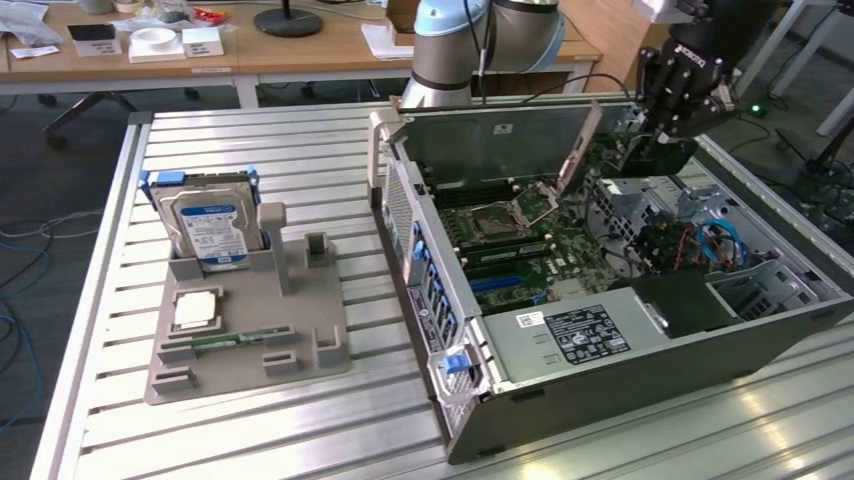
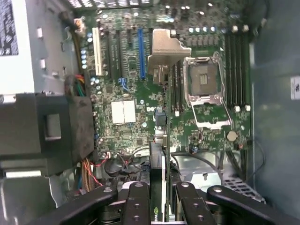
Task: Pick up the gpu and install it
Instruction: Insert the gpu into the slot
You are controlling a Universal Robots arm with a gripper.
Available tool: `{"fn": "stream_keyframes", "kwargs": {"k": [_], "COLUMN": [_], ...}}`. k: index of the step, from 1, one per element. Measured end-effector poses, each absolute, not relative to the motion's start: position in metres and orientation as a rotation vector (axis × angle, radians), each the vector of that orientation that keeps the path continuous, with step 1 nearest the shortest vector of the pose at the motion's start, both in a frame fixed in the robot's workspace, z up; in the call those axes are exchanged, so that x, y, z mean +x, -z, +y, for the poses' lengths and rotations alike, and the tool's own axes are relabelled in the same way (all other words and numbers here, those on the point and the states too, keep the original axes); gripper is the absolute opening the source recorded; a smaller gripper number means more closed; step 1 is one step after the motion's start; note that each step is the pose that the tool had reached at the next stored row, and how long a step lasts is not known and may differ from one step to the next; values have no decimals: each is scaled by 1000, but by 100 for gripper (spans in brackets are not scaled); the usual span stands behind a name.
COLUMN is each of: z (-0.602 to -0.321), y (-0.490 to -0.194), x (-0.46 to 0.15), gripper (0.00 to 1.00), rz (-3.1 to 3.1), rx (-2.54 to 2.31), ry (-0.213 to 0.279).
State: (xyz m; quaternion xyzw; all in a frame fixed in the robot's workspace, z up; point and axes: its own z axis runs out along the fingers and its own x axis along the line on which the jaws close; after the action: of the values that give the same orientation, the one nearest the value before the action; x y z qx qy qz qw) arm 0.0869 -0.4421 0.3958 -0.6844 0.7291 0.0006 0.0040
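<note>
While my gripper [image 2: 160,194] is clamped on the gpu [image 2: 158,159], held edge-on above the mobo [image 2: 124,112] inside the open case [image 1: 627,375], pickup's done imo, but the card's not seated in a slot yet.

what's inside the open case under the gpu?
Motherboard with a CPU socket, a blue slot and cables. The gpu, clamped in the gripper, hangs over it edge-on, covering a strip of board beside the socket.
</note>
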Motion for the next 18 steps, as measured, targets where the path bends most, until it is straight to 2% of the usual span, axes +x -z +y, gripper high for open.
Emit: {"fn": "stream_keyframes", "kwargs": {"k": [18], "z": [-442], "y": [-390], "x": [72], "gripper": [26], "rz": [2205], "rx": [-2214], "ry": [12]}}
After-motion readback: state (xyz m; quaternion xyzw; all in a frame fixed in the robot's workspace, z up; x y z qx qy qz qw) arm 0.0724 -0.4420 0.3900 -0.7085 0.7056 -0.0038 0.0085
